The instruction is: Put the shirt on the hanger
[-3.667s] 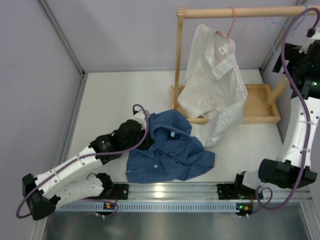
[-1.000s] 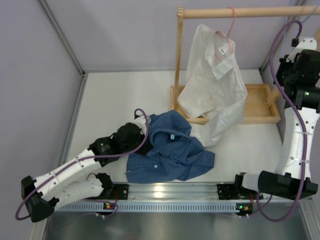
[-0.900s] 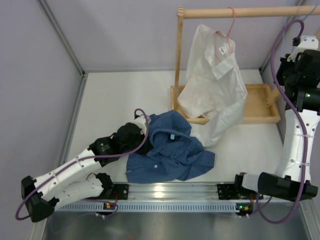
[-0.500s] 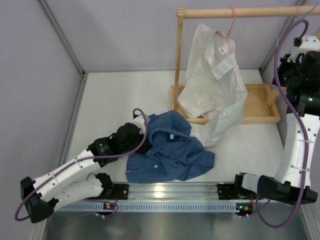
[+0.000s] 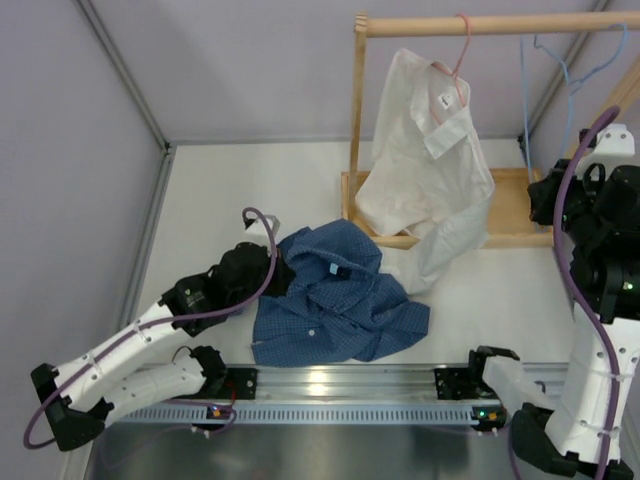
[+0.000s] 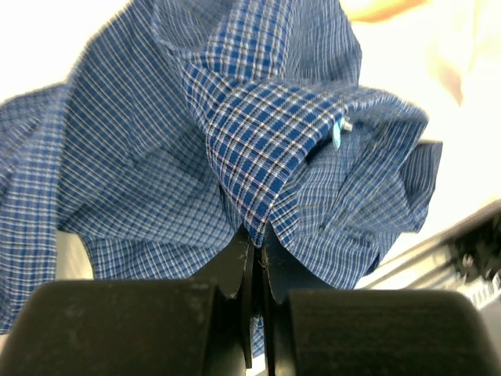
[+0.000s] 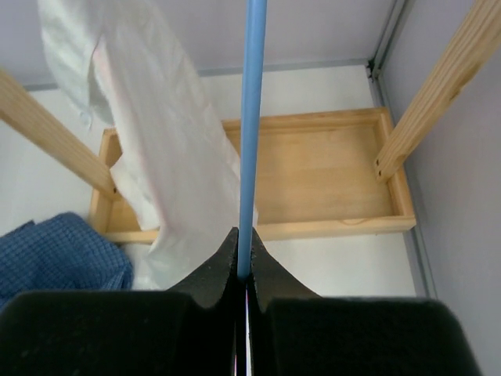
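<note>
The shirt (image 5: pixel 340 305), blue and finely checked, lies crumpled on the white table near the front rail. My left gripper (image 5: pixel 278 272) is at its left edge, shut on a fold of the collar area (image 6: pixel 258 157). In the left wrist view the fabric rises from between my fingertips (image 6: pixel 257 235). The hanger (image 5: pixel 526 110) is a thin light blue wire standing up at the right end of the rack. My right gripper (image 5: pixel 545 195) is shut on its lower part. In the right wrist view the hanger (image 7: pixel 252 117) runs straight up from the right gripper (image 7: pixel 244 262).
A wooden rack has a top rod (image 5: pixel 480 25) and a tray-like base (image 5: pixel 520 212) at the back right. A white shirt (image 5: pixel 425 160) hangs from it on a pink hanger (image 5: pixel 462 45). The metal rail (image 5: pixel 340 382) runs along the near edge. Purple walls close in left and right.
My right arm has swung toward the near edge with the hanger, whose blue wire now shows beside the rack. My left gripper has pulled the shirt's collar slightly leftward.
</note>
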`<state>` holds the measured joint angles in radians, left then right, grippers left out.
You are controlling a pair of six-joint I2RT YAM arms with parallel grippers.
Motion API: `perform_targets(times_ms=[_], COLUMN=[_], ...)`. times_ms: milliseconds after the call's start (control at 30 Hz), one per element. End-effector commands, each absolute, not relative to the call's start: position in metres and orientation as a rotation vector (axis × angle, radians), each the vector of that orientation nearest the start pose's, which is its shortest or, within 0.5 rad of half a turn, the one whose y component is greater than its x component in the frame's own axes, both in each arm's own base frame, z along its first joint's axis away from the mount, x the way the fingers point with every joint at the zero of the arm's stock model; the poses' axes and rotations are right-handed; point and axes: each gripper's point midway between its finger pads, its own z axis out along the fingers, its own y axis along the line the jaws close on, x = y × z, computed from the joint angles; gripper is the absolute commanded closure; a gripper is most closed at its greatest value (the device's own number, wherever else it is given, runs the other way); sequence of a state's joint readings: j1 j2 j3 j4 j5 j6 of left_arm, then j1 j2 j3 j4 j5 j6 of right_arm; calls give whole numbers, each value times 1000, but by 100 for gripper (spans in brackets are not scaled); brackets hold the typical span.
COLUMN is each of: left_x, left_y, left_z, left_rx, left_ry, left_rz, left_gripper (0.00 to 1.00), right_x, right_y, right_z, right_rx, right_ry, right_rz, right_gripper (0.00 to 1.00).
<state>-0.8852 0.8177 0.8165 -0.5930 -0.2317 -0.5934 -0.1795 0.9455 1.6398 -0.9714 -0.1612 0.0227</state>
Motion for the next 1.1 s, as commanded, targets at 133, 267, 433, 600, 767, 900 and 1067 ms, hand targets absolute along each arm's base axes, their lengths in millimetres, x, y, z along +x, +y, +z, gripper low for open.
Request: perform_targets(times_ms=[133, 267, 433, 600, 767, 900, 1067], left_x=[222, 232, 240, 243, 252, 262, 289], left_y=[-196, -208, -208, -210, -195, -189, -179], left_z=[244, 256, 256, 270, 292, 287, 255], left_rx=[41, 38, -7, -11, -46, -48, -112], left_ry=[2114, 2113, 2117, 2095, 2063, 2105, 2204], left_rz=[-476, -484, -455, -464, -380, -308, -240], left_gripper=[100, 100, 100, 100, 100, 100, 100], right_x=[176, 132, 100, 80, 81, 96, 98], right_y=[23, 38, 31, 71, 132, 154, 159], right_z=[400, 405, 401, 386, 364, 319, 301], right_rx=[-55, -149, -214, -441, -702, -740, -753], right_ry=[1862, 1781, 1774, 1780, 1775, 1893, 1901], right_rz=[149, 207, 200, 450, 791, 935, 967], right_gripper=[100, 100, 100, 100, 100, 100, 100])
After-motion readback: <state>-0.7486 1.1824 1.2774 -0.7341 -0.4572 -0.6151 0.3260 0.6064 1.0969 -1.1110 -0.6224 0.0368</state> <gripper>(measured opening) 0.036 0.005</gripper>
